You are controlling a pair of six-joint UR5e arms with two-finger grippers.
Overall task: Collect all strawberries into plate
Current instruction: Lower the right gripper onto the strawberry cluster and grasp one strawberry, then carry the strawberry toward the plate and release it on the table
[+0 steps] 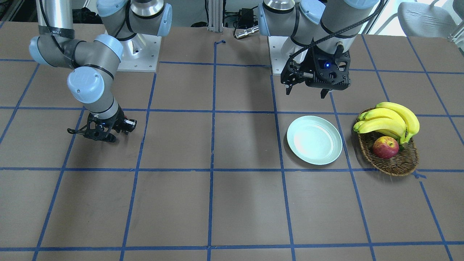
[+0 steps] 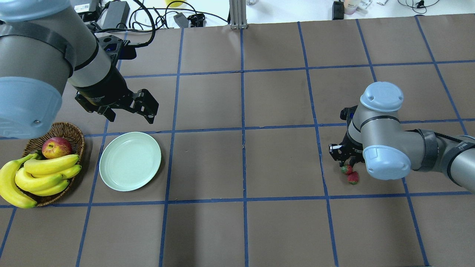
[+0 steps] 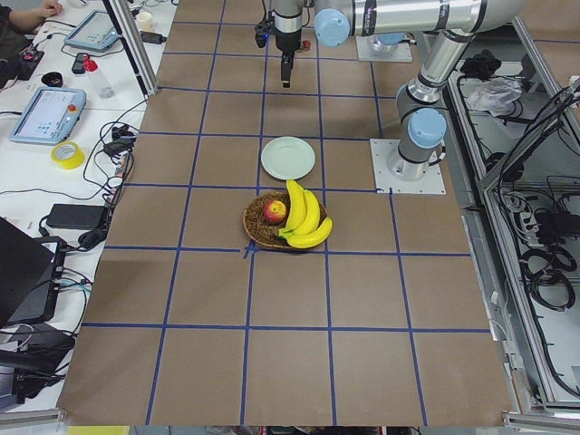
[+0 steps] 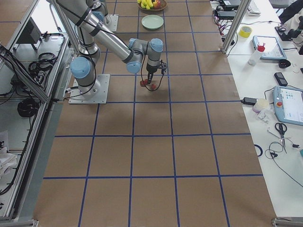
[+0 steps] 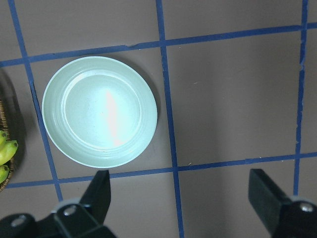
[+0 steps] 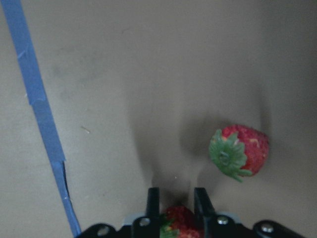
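R gripper [image 6: 177, 196] is low over the table [image 2: 278, 159] on the robot's right side. Its fingers are pinched close on a held strawberry [image 6: 176, 220]: bumpy red flesh, bit of green cap showing betw. the two thin dark pads. A loose strawberry [image 6: 240, 151] lies just beside it on the surface, plump, pitted red skin w/ a star-shaped green leafy cap. The R wrist cam shows that grip best. The overhead view gives two small red dots right under the gripper, partly tucked below the grey arm w/ its pale-blue joint cap, and in the front view the gripper body covers them. Plate [image 2: 130, 161] sits well apart, on the robot's left side: round, shallow, smooth pale mint, raised rim, glossy highlight in the L wrist cam. L gripper [image 5: 183, 198] hangs above the table just beyond the plate, its black fingers spread wide, nothing betw. them. Next to the plate is a brown woven wicker basket [image 2: 74, 133] w/ a bunch of smooth yellow bananas [image 2: 48, 170] and a red-yellow apple [image 2: 56, 147]. Table is matte brown w/ a blue tape grid.
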